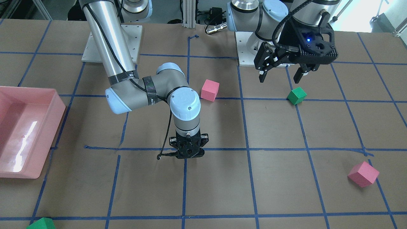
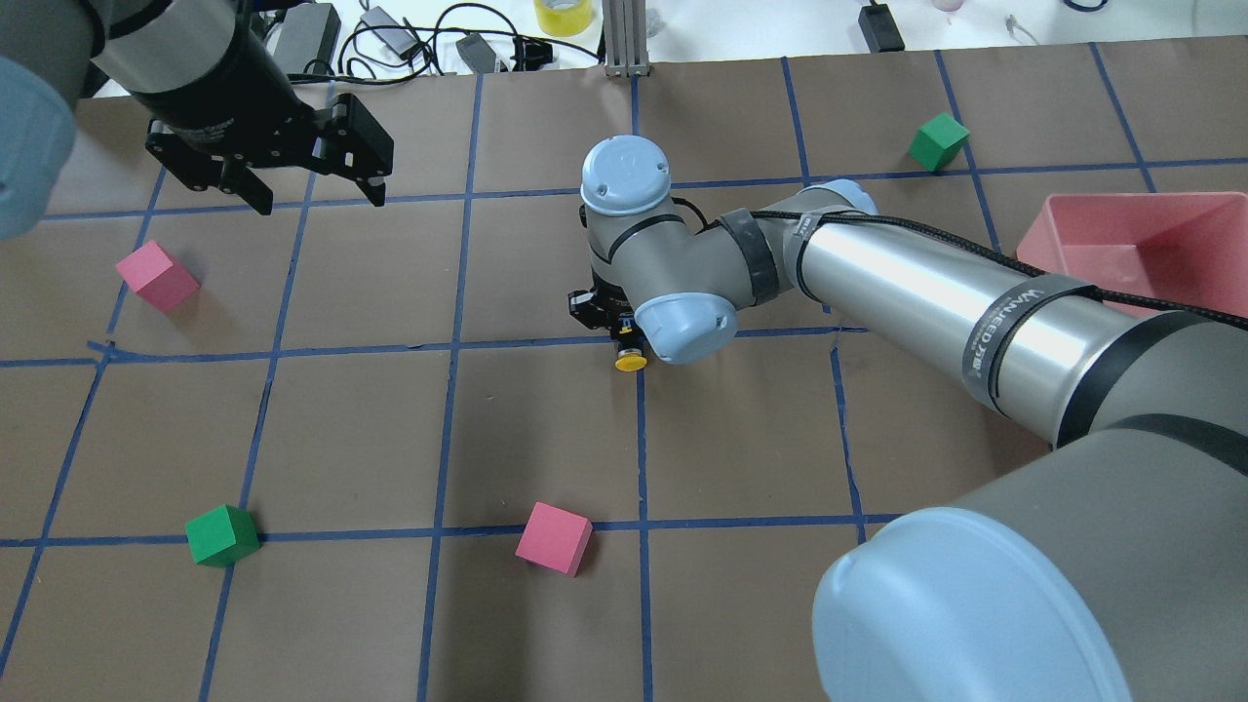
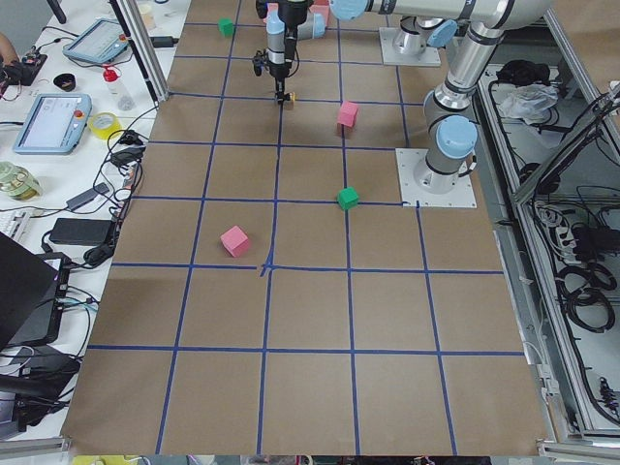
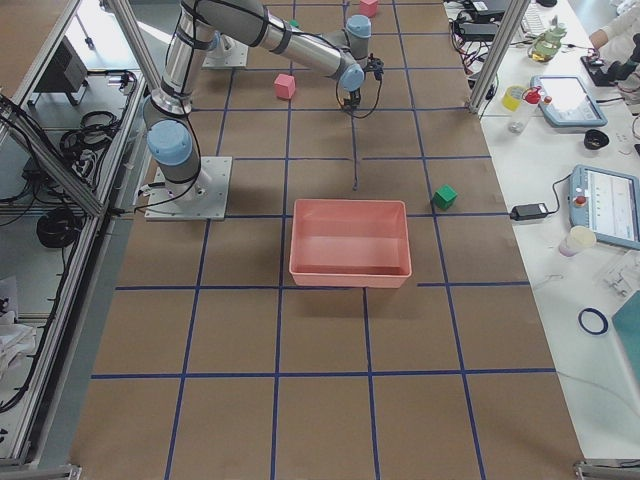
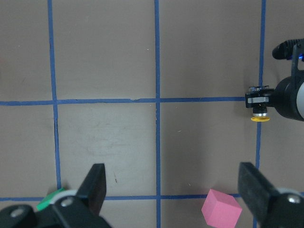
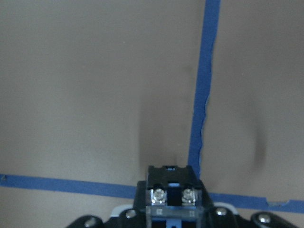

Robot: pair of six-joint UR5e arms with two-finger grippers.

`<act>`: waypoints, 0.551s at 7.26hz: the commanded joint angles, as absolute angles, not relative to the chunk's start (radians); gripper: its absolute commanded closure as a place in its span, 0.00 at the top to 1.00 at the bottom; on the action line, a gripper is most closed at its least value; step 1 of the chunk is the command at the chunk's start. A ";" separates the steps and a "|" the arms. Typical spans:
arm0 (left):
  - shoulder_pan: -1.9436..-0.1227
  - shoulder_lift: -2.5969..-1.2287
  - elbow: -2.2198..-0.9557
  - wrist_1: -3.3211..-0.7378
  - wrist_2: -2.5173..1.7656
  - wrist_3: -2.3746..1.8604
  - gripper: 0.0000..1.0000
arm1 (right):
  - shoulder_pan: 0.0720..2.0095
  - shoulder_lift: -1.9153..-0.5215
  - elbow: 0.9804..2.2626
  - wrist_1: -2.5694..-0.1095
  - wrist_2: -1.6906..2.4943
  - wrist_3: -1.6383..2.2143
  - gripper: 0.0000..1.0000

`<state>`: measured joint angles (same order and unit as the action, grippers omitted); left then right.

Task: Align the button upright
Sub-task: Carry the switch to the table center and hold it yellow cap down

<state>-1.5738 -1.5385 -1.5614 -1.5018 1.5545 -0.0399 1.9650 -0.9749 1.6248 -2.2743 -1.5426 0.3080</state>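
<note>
While the right hand (image 1: 188,150) looks clamped on the button (image 2: 632,361), low at a grid crossing mid counter (image 2: 546,439), the main risk is slip. The body is tiny, so a wrist turn could let it twist in the pinch or pop out. Set down on its narrow terminal end, it may topple on release. Going too low would jam it into the counter. Button is sideways now: long axis level with the counter, along the blue tape line (image 2: 641,439), yellow cap toward the robot's base, screw terminals away. Not upright yet. Left hand (image 1: 281,68) hangs well apart, fingers spread, holding nothing.
</note>
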 commanded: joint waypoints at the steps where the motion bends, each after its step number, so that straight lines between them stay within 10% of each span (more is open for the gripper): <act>1: -1.577 -1.539 -1.623 -1.476 1.551 -0.064 1.00 | 1.965 -0.976 1.628 -2.276 -1.542 0.308 0.43; 2: -1.577 -1.537 -1.640 -1.424 1.548 -0.066 1.00 | 1.965 -0.974 1.628 -2.272 -1.540 0.308 0.72; 4: -1.588 -1.534 -1.647 -1.410 1.548 -0.101 1.00 | 1.963 -1.014 1.623 -2.264 -1.540 0.308 0.94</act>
<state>-1.5807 -1.5372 -1.6383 -1.4243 1.5484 -0.0750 1.9642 -0.9880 1.6258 -2.2693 -1.5410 0.3071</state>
